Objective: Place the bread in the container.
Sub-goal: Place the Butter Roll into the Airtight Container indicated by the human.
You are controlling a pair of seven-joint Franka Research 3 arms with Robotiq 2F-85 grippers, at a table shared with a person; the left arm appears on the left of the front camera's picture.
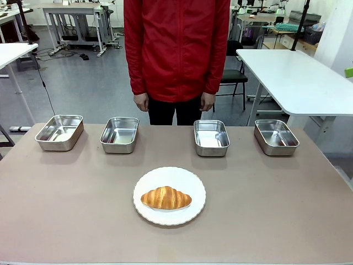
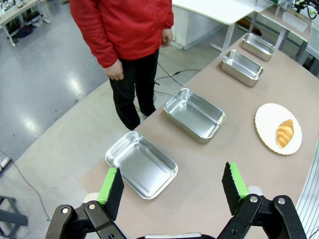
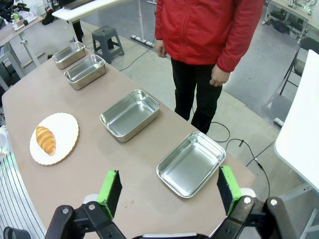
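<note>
The brown table point(image 1: 66, 210) fills the lower half of the front view, and the person point(image 1: 176, 49) in a red jacket stands at its far edge, upper centre, both arms hanging down at the sides. Neither of the person's hands touches anything.

Over to the wrist views: the left gripper point(image 2: 172, 179) hangs above the table with its green-padded fingers spread wide and nothing between them. The right gripper point(image 3: 168, 181) shows the same, jaws wide apart, nothing held, high over the tabletop.

Across the middle of the front view runs a row of four steel pans. The leftmost container point(image 1: 59, 132) and the second container point(image 1: 119, 134) sit left of centre, while the third container point(image 1: 211, 137) and the rightmost container point(image 1: 276, 137) sit to the right. All four are well apart from each other and bare inside.

Lower centre, nearer than the row, lies the round white plate point(image 1: 176, 179). And there it is, the bread point(image 1: 166, 198), a golden croissant lying across the middle of that plate, well apart from every pan and from both grippers.
</note>
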